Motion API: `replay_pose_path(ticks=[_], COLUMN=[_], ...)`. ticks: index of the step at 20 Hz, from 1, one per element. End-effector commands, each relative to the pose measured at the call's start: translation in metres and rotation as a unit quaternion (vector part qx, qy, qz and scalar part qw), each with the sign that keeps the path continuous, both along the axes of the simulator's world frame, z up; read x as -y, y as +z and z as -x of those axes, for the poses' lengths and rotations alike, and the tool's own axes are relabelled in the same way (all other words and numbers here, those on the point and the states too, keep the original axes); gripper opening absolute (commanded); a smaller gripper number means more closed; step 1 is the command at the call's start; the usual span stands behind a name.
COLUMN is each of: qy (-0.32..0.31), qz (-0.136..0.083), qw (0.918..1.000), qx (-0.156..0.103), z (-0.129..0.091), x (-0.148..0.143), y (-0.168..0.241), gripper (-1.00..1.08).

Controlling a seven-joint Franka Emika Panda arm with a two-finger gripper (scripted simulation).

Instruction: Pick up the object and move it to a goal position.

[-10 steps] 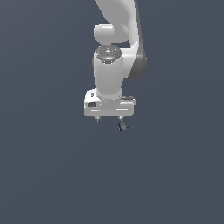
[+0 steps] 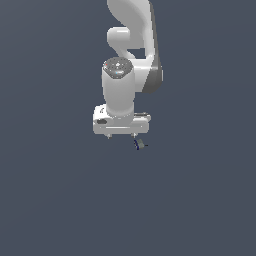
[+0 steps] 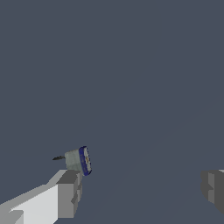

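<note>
The object (image 2: 139, 144) is a tiny dark-blue curved piece with a grey-olive part, lying on the dark floor just below the gripper's end on the exterior view's right. My white gripper (image 2: 121, 136) hangs over it, pointing down. In the wrist view the object (image 3: 79, 160) lies just past the tip of one finger (image 3: 68, 192), outside the gap. The other finger (image 3: 214, 188) is far off at the frame's edge. The gripper (image 3: 140, 186) is open wide and holds nothing.
A plain dark grey-blue floor (image 2: 60, 200) fills both views. The white arm (image 2: 131, 45) rises above the gripper to the top of the exterior view. No other objects or goal marker show.
The arm and gripper have shifted slightly down and toward the exterior view's left. The object has stayed where it was.
</note>
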State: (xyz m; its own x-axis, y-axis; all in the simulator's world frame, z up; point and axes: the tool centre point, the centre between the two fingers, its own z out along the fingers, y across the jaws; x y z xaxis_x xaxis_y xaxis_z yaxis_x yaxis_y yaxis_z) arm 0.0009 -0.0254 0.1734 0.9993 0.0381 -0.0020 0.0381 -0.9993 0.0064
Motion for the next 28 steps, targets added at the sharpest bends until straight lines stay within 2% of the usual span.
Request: replay_pose_path(ticks=[1,9,18,23,28], qy=[0.002,-0.009,-0.067,-0.12,-0.18], qz=[0.0,-0.001,-0.003,-0.005,-0.006], qw=[1.0,1.0,0.9977,0.9927,0.9836], qx=[-0.002,-0.001,-0.001,-0.002,-0.002], z=[0.001,0.002,0.005,0.009,0.014], x=[0.003,0.0,-0.011,-0.021,-0.032], y=[-0.002,-0.004,-0.015,-0.024,-0.035], gripper=[1.0,1.0,1.0,1.0,1.0])
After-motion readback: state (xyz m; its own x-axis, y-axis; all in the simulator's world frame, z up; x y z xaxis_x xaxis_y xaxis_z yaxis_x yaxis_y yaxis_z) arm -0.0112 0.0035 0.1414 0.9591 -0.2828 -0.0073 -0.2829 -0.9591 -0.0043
